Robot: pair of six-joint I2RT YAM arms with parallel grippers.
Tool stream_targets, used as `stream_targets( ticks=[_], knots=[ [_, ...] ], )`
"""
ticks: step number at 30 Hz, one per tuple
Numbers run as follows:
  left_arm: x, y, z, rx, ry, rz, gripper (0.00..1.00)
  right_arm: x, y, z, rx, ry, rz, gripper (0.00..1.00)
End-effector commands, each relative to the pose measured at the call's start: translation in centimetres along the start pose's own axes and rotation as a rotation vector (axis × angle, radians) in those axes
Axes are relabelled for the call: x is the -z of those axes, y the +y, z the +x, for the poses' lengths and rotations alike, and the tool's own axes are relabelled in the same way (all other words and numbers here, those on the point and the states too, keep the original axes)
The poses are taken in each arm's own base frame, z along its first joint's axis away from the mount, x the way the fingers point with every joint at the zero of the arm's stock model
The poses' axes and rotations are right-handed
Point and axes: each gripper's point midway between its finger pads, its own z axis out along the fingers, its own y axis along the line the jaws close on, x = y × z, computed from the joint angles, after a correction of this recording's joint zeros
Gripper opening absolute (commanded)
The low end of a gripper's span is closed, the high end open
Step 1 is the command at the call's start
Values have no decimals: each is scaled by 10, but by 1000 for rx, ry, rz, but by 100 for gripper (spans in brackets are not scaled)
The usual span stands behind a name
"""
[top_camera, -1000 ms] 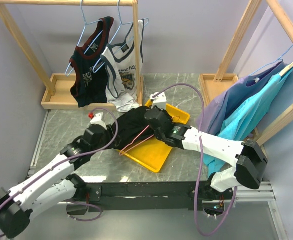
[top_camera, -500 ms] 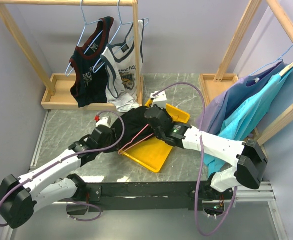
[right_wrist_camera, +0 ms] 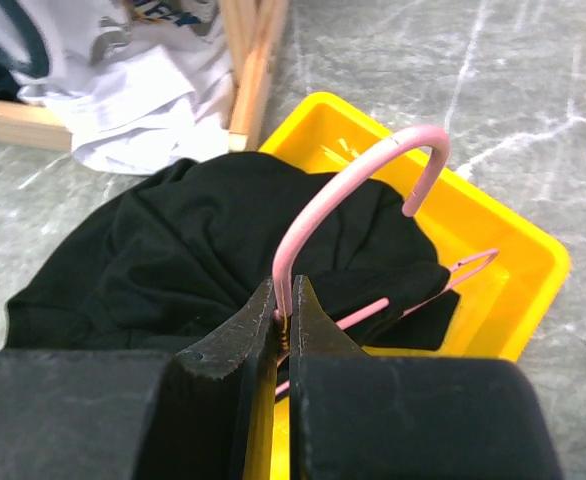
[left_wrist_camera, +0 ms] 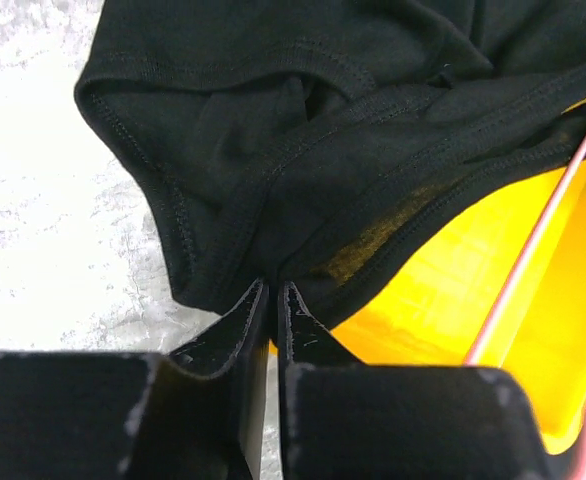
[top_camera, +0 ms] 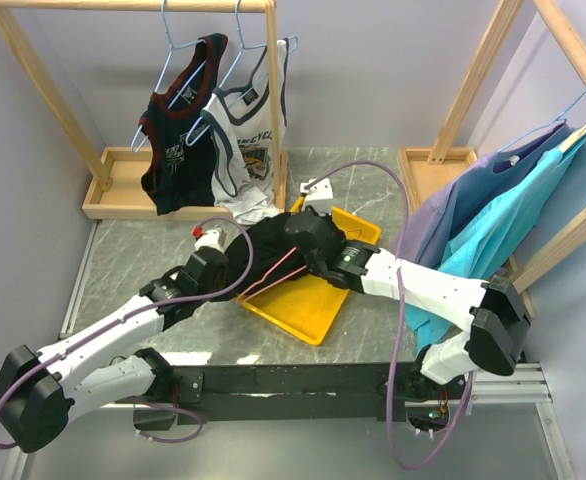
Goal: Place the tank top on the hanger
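The black tank top (top_camera: 265, 252) lies bunched over the left part of a yellow tray (top_camera: 313, 305); it also shows in the left wrist view (left_wrist_camera: 303, 130) and the right wrist view (right_wrist_camera: 203, 250). The pink hanger (top_camera: 273, 275) lies across it, its wire partly under the fabric. My left gripper (left_wrist_camera: 271, 285) is shut on a hem of the tank top at the tray's left edge. My right gripper (right_wrist_camera: 285, 300) is shut on the neck of the hanger below its hook (right_wrist_camera: 373, 165), over the tray.
A wooden rack at the back left holds a navy jersey (top_camera: 178, 125) and a white jersey (top_camera: 248, 135) on light blue hangers. Another rack at the right holds purple and teal shirts (top_camera: 493, 215). The table (top_camera: 133, 260) is grey marble.
My left gripper has moved down to the tank top's edge at the tray. My right gripper, holding the hanger, has shifted slightly up and left.
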Motion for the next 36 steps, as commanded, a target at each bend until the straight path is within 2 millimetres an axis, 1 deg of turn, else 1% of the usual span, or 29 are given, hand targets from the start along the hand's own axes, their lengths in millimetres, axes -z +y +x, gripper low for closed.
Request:
stream_targets(
  ticks=[1,2,4,14,15,18,23,28,31,35,36],
  knots=[
    [12,-16,-26,12,-80,50,6,-2,-7,-26,-42,-53,106,0],
    [13,-16,-25,15,-77,52,3,-6,-7,-23,-36,-47,125,0],
    [18,-18,-26,29,-84,71,1,-9,-10,-28,-38,-45,161,0],
    [42,-20,-32,53,-113,111,1,-22,-15,-35,-43,-63,240,0],
    [44,-20,-34,55,-118,115,1,-22,-15,-39,-46,-70,248,0],
    [52,-22,-37,62,-130,131,1,-23,-18,-41,-43,-73,273,0],
    [59,-25,-42,59,-133,141,1,-25,-22,-46,-45,-86,300,0],
    [69,-38,-50,62,-142,193,1,-27,-22,-46,-44,-85,319,0],
    [77,-47,-57,61,-143,230,1,-27,-22,-51,-41,-95,338,0],
    [88,-64,-74,79,-177,292,1,-27,-24,-65,-49,-121,381,0],
    [88,-68,-76,85,-178,303,1,-25,-23,-74,-60,-134,388,0]
  ],
)
